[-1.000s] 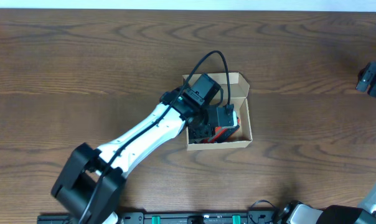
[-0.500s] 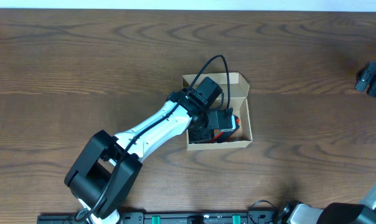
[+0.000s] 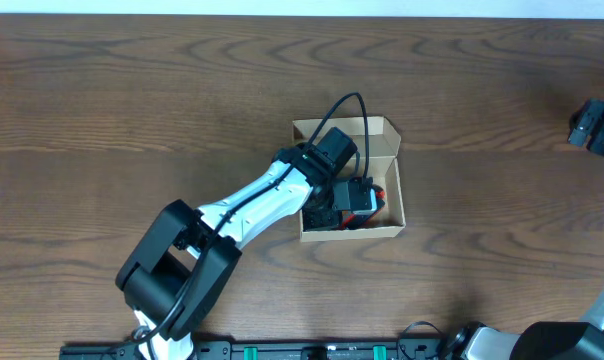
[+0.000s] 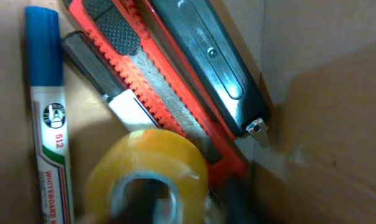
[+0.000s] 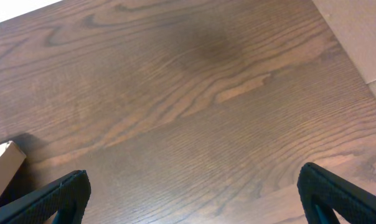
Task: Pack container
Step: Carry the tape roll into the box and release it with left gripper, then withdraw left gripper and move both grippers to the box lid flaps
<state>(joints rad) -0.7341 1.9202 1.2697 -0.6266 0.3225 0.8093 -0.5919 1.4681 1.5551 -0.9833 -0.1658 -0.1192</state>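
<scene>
The container (image 3: 398, 196) is a small tan cardboard box at mid-table, lid flap open at the back. My left gripper (image 3: 339, 203) reaches down inside it. In the left wrist view it appears partly open at a yellow tape roll (image 4: 144, 165), blurred and close to the camera just above the box floor. A red utility knife (image 4: 154, 81), a dark utility knife (image 4: 213, 59) and a blue whiteboard marker (image 4: 48, 124) lie in the box. My right gripper (image 5: 194, 193) is open and empty over bare wood at the far right (image 3: 594, 125).
The box's inner wall (image 4: 325, 124) stands close on the right of my left gripper. A corner of the box (image 5: 4, 163) shows at the left edge of the right wrist view. A rail runs along the table's front edge (image 3: 312, 351).
The left arm's base and elbow have swung right while its gripper stayed inside the box. The right arm has barely moved.
</scene>
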